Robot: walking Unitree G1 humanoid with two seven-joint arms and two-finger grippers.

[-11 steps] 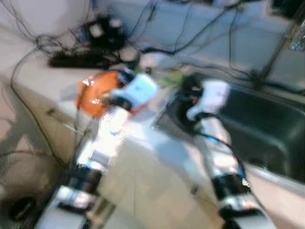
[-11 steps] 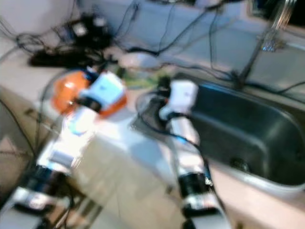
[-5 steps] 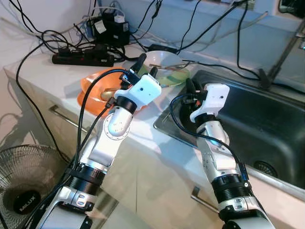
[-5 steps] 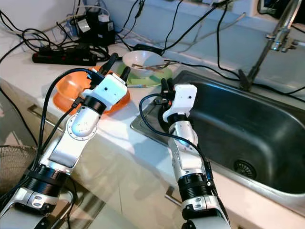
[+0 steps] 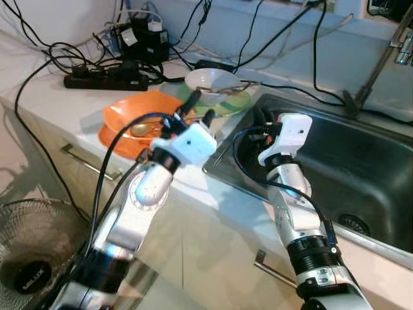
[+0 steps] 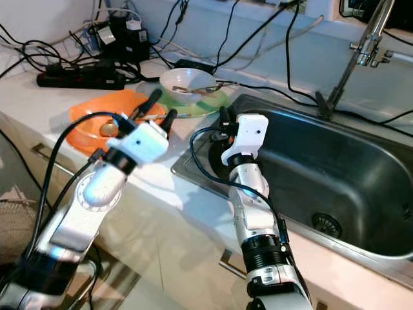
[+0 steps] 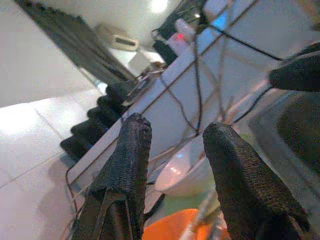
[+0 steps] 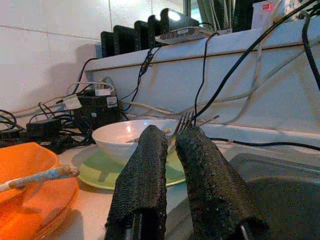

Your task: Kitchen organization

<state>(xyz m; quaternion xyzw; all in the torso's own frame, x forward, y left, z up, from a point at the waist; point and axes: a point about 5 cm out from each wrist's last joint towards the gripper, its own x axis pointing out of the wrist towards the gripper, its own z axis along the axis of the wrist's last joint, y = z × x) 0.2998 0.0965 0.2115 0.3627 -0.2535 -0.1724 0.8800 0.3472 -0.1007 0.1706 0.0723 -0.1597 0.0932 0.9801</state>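
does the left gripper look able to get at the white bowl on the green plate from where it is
Probably yes. The left gripper is open and hovers over the counter just short of the white bowl, pointing toward it, with nothing standing between them. The fork resting in the bowl and the nearby cables could get in the way.

Both arms silver metal w/ rounded joints, black ribbed collar nr each forearm base, white boxy wrist housing at the far end. Left tool (image 5: 198, 106) & right tool (image 5: 263, 119) each have 2 long black fingers (image 8: 142, 170), rough grainy pads, tapered tips. Black cables loop from each white housing back along the arm; left one's longer, right one coils tight.
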